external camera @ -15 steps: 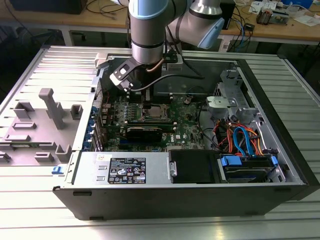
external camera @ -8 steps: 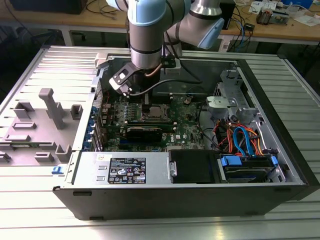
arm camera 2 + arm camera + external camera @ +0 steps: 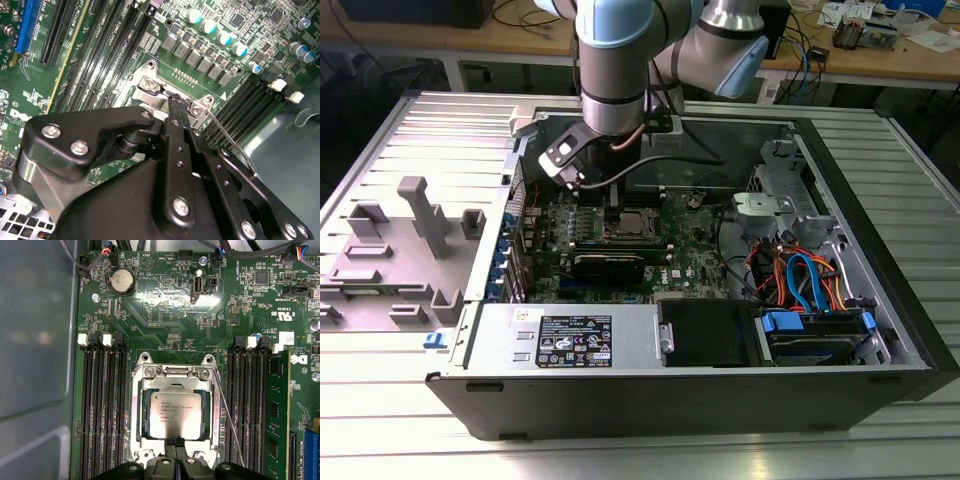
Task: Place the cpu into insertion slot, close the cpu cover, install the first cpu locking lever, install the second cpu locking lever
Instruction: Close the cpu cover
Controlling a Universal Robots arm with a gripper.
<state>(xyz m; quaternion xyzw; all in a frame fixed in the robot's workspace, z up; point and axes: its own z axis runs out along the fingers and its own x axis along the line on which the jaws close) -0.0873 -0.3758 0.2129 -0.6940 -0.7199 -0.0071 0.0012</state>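
The cpu [image 3: 176, 414], a flat silver square, lies in the insertion slot [image 3: 134, 410] on the green board. The cpu cover [image 3: 172, 381], a shiny metal frame, lies flat over it, and the chip shows through its cut-out. My gripper [image 3: 177, 461] is at the socket's edge with its black fingertips pressed together and nothing visible between them. In the second wrist view the gripper [image 3: 175, 102] touches the socket's metal rim [image 3: 150, 87]. A thin wire locking lever [image 3: 227, 415] slants away from one socket corner, and it also shows as a lever [image 3: 231, 144] beside the fingers. In the exterior view the gripper [image 3: 613, 205] hangs over the socket [image 3: 632, 226].
Long black memory slots [image 3: 102, 405] flank the socket on both sides. The case wall [image 3: 35, 365] stands close by. A black drive box [image 3: 705, 332], a labelled power supply [image 3: 575, 340] and orange and blue cables [image 3: 800, 275] fill the case front. Grey fixtures [image 3: 415, 225] stand at the exterior view's left.
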